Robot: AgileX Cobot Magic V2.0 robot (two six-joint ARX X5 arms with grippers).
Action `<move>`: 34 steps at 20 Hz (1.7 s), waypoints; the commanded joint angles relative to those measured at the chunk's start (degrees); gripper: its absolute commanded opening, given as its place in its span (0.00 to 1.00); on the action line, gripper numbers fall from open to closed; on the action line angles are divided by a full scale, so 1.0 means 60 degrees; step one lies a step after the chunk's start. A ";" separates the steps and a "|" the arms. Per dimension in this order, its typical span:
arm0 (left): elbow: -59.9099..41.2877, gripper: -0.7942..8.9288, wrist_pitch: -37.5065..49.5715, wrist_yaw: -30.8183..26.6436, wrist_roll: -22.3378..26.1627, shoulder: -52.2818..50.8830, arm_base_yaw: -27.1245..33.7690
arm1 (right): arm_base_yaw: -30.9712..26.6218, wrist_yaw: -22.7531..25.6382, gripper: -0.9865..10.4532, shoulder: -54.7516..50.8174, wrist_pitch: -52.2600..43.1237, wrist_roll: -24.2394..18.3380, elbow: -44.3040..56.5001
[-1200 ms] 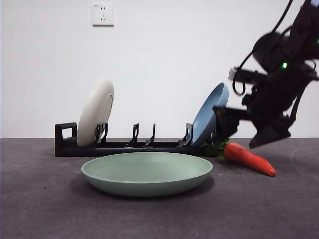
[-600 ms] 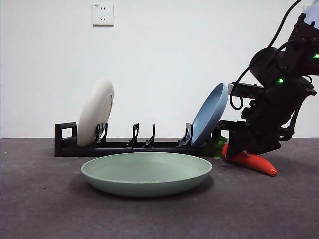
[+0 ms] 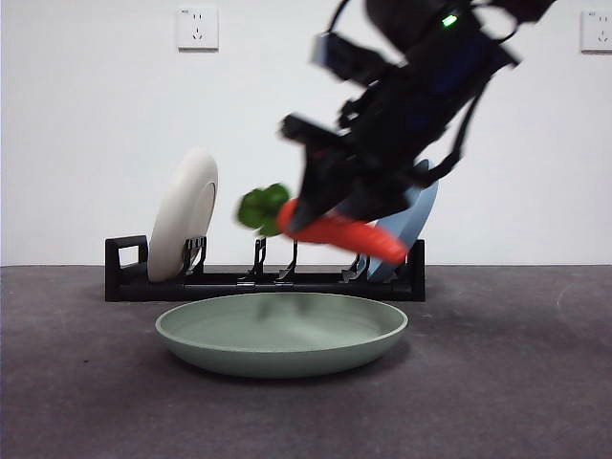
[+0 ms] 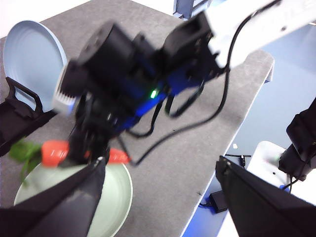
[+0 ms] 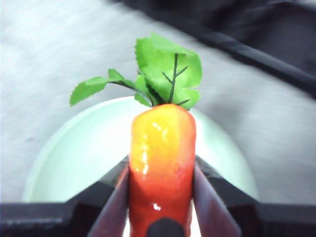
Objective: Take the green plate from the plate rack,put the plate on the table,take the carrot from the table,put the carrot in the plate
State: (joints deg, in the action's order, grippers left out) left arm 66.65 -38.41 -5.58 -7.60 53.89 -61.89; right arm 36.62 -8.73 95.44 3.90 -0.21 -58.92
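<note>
Carrot (image 5: 162, 163): tapered tip hidden between the right end effector (image 5: 160, 197) jaws and cut off at the frame edge. Blue plate (image 3: 413, 225): largely hidden behind the arm in the front view. Plate rack (image 5: 256, 54): motion-blurred in the right wrist view, prongs indistinguishable.

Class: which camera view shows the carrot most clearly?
The right wrist view: the carrot fills it, sharp, clamped by the right gripper. The front view shows it blurred in the air; the left wrist view only orange bits behind the arm.
</note>
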 commanded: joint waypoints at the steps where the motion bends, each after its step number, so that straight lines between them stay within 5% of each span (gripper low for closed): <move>1: 0.0007 0.47 0.0018 -0.0011 -0.0062 -0.0015 -0.0004 | 0.0328 0.0313 0.07 0.0557 -0.0550 0.0284 0.0051; 12: 0.0007 0.47 -0.0273 -0.0015 -0.0062 -0.0015 -0.0004 | 0.0546 0.0466 0.09 0.2080 -0.1177 0.0565 0.0051; 14: 0.0007 0.47 -0.0382 -0.0015 -0.0062 -0.0015 0.0000 | 0.0543 0.0466 0.21 0.2080 -0.1111 0.0747 0.0051; 17: 0.0007 0.47 -0.0517 -0.0015 -0.0062 -0.0015 0.0000 | 0.0543 0.0463 0.58 0.2073 -0.0871 0.0922 0.0051; 23: 0.0007 0.47 -0.0871 -0.0033 -0.0058 -0.0015 0.0000 | 0.0543 0.0481 0.61 0.1035 -0.0393 0.0962 0.0051; 31: 0.0007 0.47 -0.1198 -0.0025 -0.0051 -0.0015 0.0000 | 0.0543 0.0415 0.61 -0.3679 0.4951 0.0954 0.0051; 34: 0.0007 0.47 -0.1395 -0.0015 -0.0051 -0.0015 0.0000 | 0.0543 -0.0353 0.61 -0.5541 0.6936 0.0954 0.0051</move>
State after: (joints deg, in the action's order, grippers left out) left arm 66.65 -46.94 -5.61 -7.60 53.89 -61.89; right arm 39.77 -10.68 62.37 45.32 5.21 -58.85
